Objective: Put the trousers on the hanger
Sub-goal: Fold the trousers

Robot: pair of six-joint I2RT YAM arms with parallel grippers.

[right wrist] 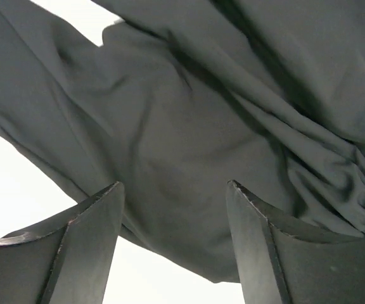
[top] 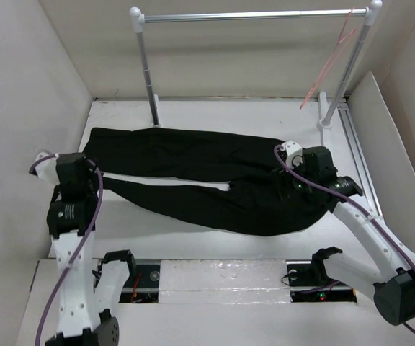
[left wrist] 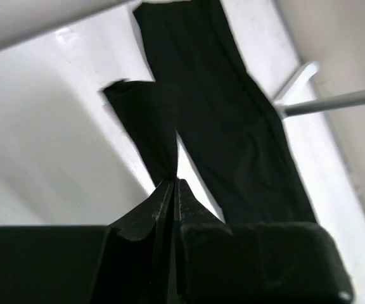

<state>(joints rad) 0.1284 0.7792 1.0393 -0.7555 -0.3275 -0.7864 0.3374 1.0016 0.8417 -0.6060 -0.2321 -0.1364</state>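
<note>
Trousers (top: 193, 155) are laid flat mid-tabletop; one cuff is clamped by the left gripper (left wrist: 173, 182), right gripper (right wrist: 173, 190) spread, hanger (top: 330, 61) unused at far-right corner.

Left end effector (left wrist: 173, 183) pinched closed; right end effector (right wrist: 174, 185) spread wide.

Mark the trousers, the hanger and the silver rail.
trousers (top: 193, 153), top external view, on the far leg's middle.
hanger (top: 330, 65), top external view, on its slanting wire arm.
silver rail (top: 251, 14), top external view, on the bar's middle.
</note>
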